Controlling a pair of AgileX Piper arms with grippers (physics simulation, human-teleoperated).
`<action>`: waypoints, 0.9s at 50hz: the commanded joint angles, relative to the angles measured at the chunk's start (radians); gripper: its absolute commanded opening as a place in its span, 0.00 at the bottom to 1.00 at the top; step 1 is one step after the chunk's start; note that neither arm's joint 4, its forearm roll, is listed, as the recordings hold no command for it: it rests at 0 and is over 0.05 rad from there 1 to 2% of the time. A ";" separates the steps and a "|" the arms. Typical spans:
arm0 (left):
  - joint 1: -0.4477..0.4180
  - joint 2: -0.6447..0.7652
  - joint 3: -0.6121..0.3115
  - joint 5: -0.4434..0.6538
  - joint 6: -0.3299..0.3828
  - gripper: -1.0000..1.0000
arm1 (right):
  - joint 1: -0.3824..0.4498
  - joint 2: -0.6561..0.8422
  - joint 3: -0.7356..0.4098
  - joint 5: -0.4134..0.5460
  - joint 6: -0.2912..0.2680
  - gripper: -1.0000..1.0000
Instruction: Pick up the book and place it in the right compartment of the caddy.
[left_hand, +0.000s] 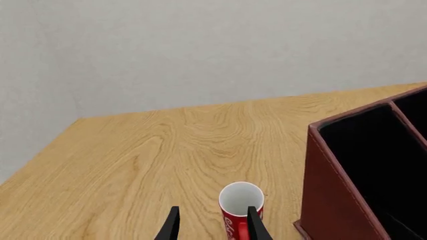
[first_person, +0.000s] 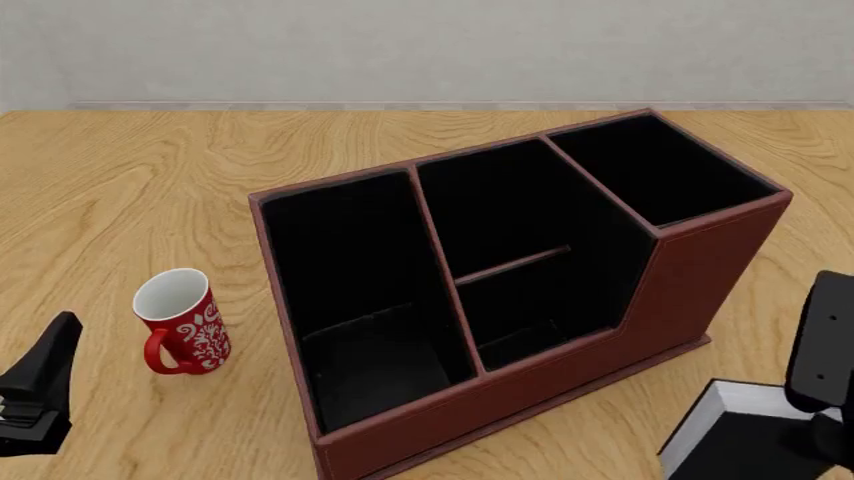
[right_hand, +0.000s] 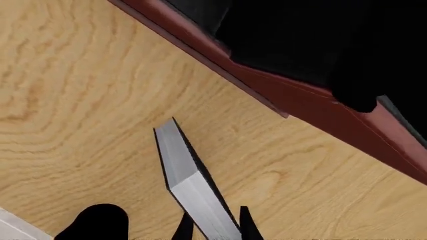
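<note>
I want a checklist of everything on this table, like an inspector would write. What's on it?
Surface: wooden table, light grain.
Job's things: book, black with white page edges, lifted at a tilt; caddy, red-brown, three black sections; right compartment holds nothing visible.
Clutter: red mug, upright, left of the caddy, apart from it.
Grippers: right gripper, fingers on either side of the book's edge; left gripper, fingers apart, holding nothing, near the mug.
Cables: nothing seen.
Surroundings: plain grey wall behind the table.
</note>
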 joint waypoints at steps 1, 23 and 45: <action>0.000 -0.001 0.000 0.004 0.000 1.00 | 0.082 -0.001 0.000 0.055 0.126 0.00; 0.000 -0.003 0.000 -0.005 -0.017 1.00 | 0.307 -0.029 -0.021 0.134 0.368 0.00; 0.001 -0.003 0.000 -0.021 -0.026 1.00 | 0.328 -0.029 -0.043 0.134 0.401 0.00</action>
